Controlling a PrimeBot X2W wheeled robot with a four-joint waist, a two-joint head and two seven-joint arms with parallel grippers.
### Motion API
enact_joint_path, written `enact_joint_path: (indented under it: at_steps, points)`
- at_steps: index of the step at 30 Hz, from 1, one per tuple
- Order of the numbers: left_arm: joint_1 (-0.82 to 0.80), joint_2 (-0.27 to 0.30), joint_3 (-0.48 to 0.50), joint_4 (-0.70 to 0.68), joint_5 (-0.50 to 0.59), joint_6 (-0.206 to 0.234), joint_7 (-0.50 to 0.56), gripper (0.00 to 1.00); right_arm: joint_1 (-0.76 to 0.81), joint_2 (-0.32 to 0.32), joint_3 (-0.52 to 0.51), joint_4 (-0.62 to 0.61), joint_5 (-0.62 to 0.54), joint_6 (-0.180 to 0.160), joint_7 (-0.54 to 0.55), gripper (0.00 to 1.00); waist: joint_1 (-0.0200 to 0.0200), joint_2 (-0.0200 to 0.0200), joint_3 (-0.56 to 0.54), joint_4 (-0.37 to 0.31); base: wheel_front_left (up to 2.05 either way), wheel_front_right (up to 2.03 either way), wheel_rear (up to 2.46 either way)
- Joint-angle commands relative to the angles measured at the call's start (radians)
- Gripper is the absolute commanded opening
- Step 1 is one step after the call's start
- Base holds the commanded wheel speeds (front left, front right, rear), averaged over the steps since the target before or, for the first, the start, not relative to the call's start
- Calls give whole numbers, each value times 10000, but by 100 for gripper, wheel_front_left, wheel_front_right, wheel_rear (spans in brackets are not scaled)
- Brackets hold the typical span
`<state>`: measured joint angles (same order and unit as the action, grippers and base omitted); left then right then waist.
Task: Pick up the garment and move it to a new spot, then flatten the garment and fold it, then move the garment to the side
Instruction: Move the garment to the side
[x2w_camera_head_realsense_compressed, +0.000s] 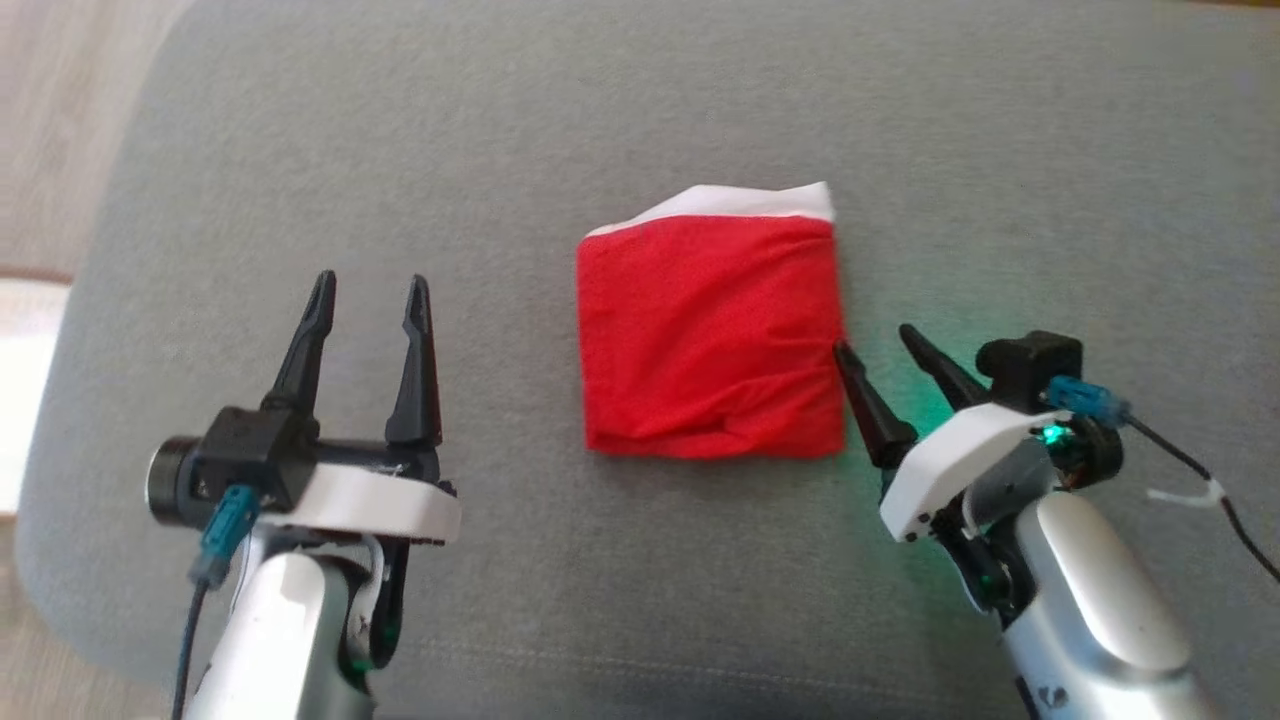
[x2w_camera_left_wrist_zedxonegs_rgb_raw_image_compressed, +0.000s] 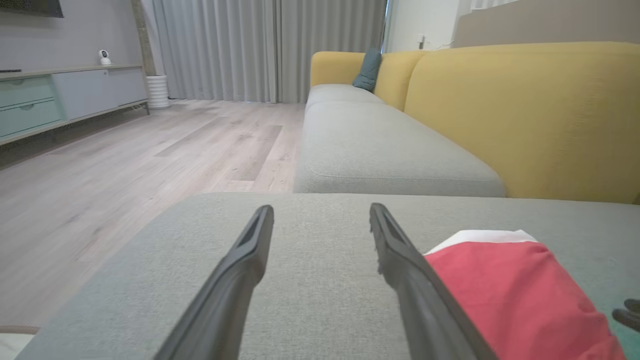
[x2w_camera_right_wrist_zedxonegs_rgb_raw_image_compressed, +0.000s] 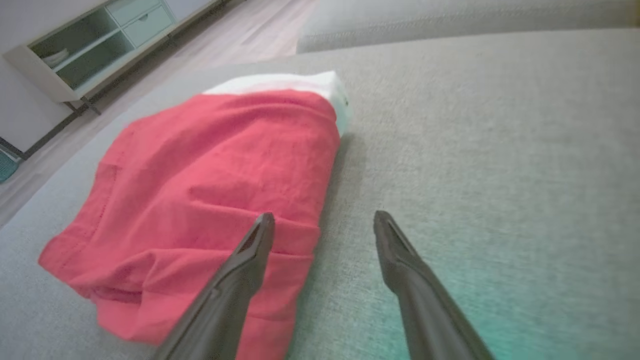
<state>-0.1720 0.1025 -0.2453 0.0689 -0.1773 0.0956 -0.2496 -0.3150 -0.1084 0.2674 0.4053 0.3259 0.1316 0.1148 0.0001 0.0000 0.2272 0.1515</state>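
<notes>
Left pincer (x2w_camera_head_realsense_compressed: 370, 280) spread, folded red garment (x2w_camera_head_realsense_compressed: 710, 340) squarish, white edge (x2w_camera_head_realsense_compressed: 745, 203) farthest

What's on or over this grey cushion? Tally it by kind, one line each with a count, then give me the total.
Garments: 1, the folded red garment with a white edge showing
Grippers: 2, the left gripper and the right gripper, both open and holding nothing
Total: 3

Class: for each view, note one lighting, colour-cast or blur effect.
Head view: green glow on the grey fabric cushion by the right gripper; left wrist view: soft even daylight; right wrist view: teal cast lower right, folded red-and-white cloth garment slightly blurred.
</notes>
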Motion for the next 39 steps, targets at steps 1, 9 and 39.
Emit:
enact_joint_path:
  at_steps: [1, 9, 39]
  points:
    - [-430, 57, 340, -335, 121, -19, -112, 100, -347, 43, 221, -81, 82, -9, 27, 100, -1, 0, 227, 312, 0, 0, 0]
    - [-353, -116, 497, -554, 307, -161, -120, 100, -1014, 235, 350, 1626, 348, -9, 262, 0, -1, 0, 222, 524, 0, 0, 0]
    - [-327, 150, 489, -648, 902, -668, -122, 100, -913, -2401, 1374, -407, 494, -9, 565, 0, -1, 0, 325, -4107, 0, 0, 0]
